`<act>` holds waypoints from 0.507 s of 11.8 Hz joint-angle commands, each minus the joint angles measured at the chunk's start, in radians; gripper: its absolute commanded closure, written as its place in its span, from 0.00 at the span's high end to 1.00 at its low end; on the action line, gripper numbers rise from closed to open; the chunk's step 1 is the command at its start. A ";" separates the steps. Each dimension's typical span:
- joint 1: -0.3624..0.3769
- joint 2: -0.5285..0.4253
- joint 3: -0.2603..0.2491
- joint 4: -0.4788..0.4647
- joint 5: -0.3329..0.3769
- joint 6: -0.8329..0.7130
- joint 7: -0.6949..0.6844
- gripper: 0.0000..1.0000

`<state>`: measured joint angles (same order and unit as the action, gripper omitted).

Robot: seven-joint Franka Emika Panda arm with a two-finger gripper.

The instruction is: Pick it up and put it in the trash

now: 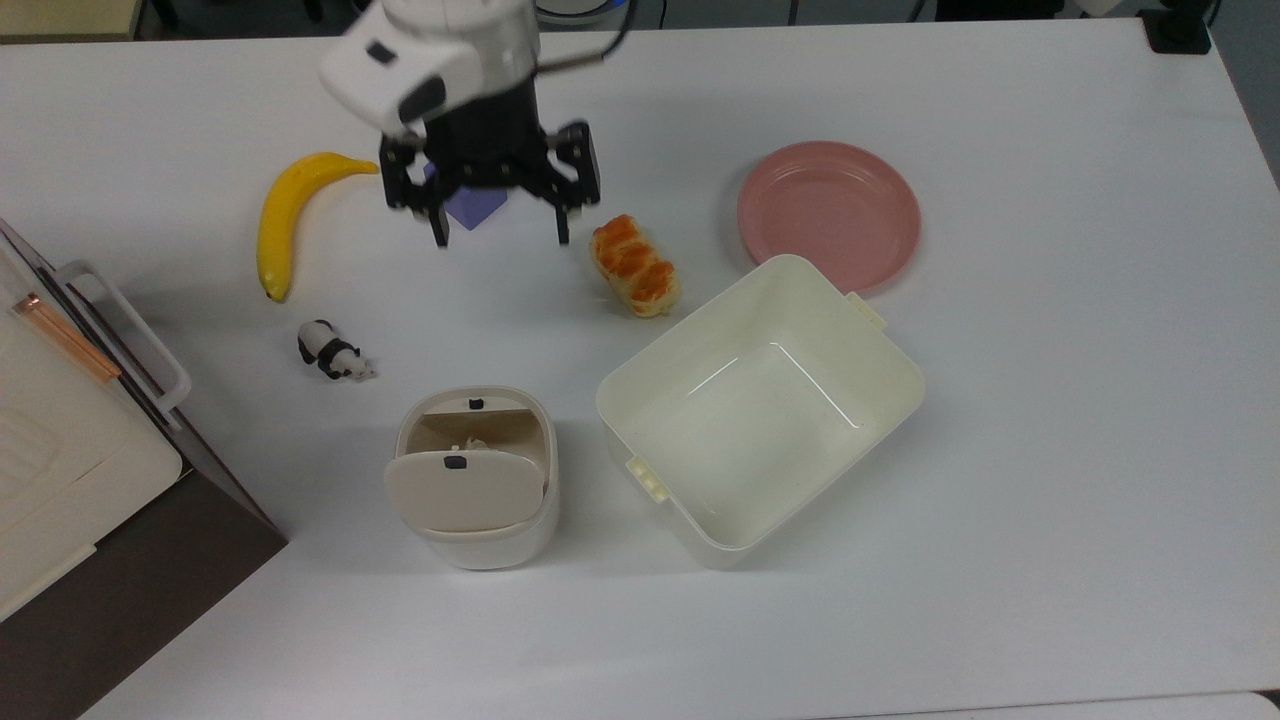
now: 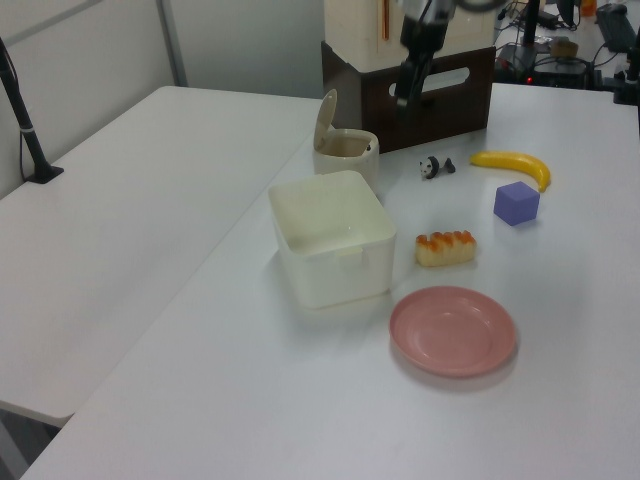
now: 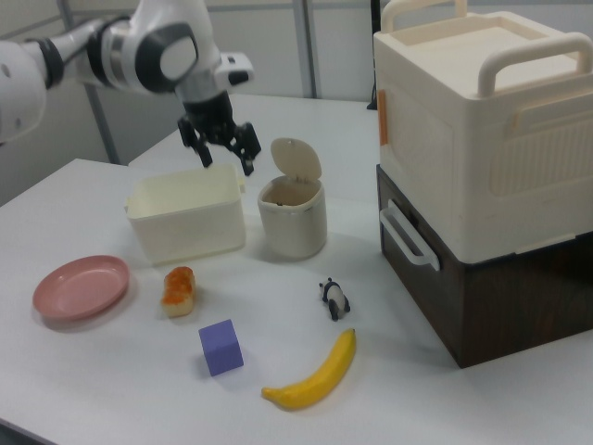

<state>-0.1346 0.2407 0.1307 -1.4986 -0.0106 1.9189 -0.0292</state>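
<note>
White worktop (image 1: 1050, 450) carries everything, and the places below are given from the trash bin (image 1: 478, 530). Largest is the cream storage box stacked on a dark brown drawer unit (image 3: 482, 158), which stands beyond the bin on the top view's left edge. Next comes the open cream tub (image 1: 760, 410), just beside the bin on the top view's right, nothing in it. The robot arm (image 3: 111, 46) reaches in from above, and its black claw (image 1: 500, 238) hangs in the air well above and away from the bin, toward the top view's upper edge, its two fingers spread wide with nothing between them. The bin itself is cream-beige with its swing flap (image 1: 462, 490) tipped up, a small dark button on the flap. Inside the opening, a whitish scrap shows that seems to be the paper wad (image 1: 472, 443). A pink plate (image 1: 828, 215) lies past the tub, well apart from the bin. A yellow banana (image 1: 285, 215) lies far from the bin, up and to the top view's left. An orange-glazed bread roll (image 1: 636, 265) rests between the bin and the plate. A purple cube (image 3: 220, 347) sits under the claw in the top view. A panda figurine (image 1: 330, 352) stands near the bin's upper left in the top view.
</note>
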 commanded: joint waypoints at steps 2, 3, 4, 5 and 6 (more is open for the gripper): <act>-0.034 -0.011 -0.019 0.109 0.043 -0.164 0.073 1.00; -0.034 -0.008 -0.019 0.109 0.041 -0.155 0.116 1.00; -0.034 -0.006 -0.019 0.110 0.038 -0.144 0.126 1.00; -0.034 -0.006 -0.019 0.110 0.038 -0.144 0.121 1.00; -0.030 -0.006 -0.019 0.109 0.034 -0.144 0.108 1.00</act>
<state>-0.1791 0.2275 0.1200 -1.4023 0.0138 1.7807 0.0646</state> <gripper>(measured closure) 0.000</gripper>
